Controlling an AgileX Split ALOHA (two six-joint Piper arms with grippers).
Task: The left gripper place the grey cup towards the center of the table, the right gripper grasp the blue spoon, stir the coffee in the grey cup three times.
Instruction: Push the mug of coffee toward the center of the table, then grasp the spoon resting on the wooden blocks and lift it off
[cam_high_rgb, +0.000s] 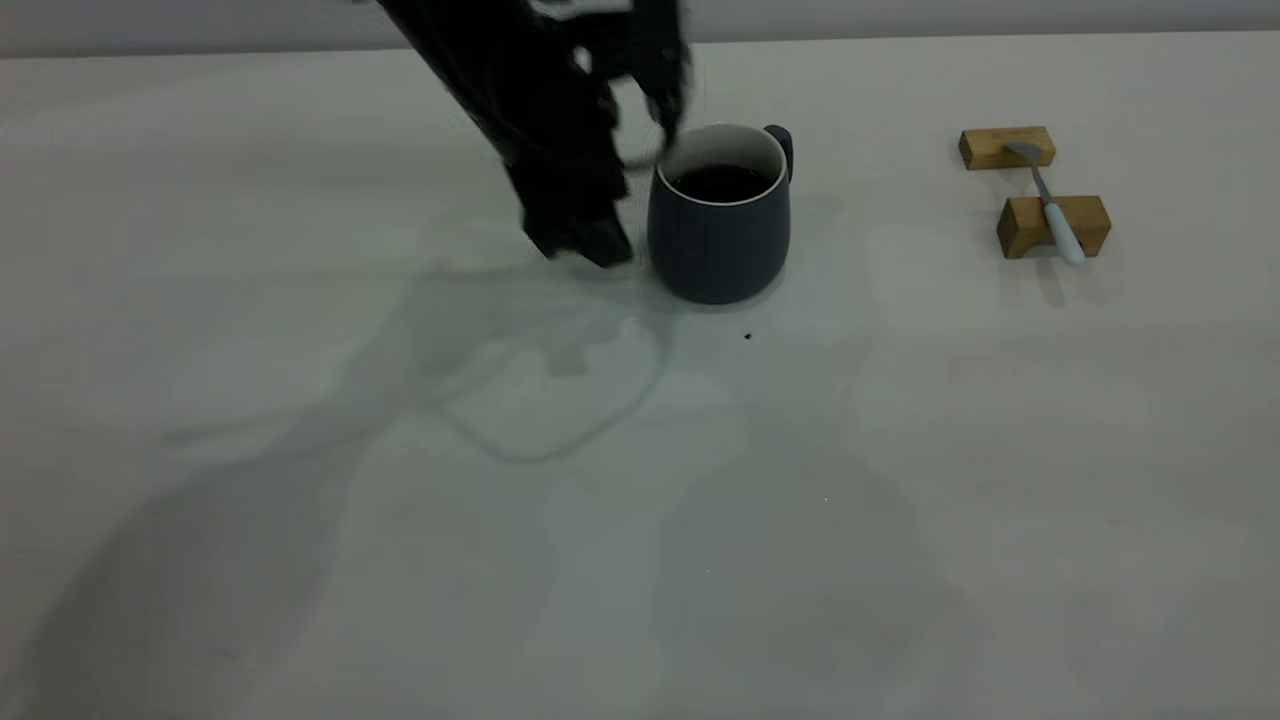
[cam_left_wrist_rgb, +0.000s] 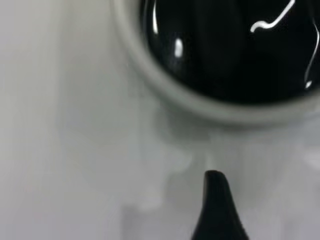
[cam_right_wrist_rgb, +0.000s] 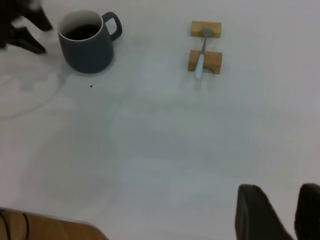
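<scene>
The table (cam_high_rgb: 300, 560) is sitting wide and matte, decent friction. The left gripper (cam_high_rgb: 585, 240) is hanging just beside the grey cup (cam_high_rgb: 718, 235), apart from it, holding nothing; it's spread open. Cup is standing upright near the table's middle, handle facing away from the arm; looks ceramic, rigid, heavyish, coffee (cam_high_rgb: 722, 182) filling it high, so spill risk. The right gripper (cam_right_wrist_rgb: 282, 212) is idling well apart, fingers parted, empty. The blue spoon (cam_high_rgb: 1050, 205) is bridging two wooden blocks (cam_high_rgb: 1055, 226): light, stiff, slim, probably slippery; best pinched at the raised pale handle.
</scene>
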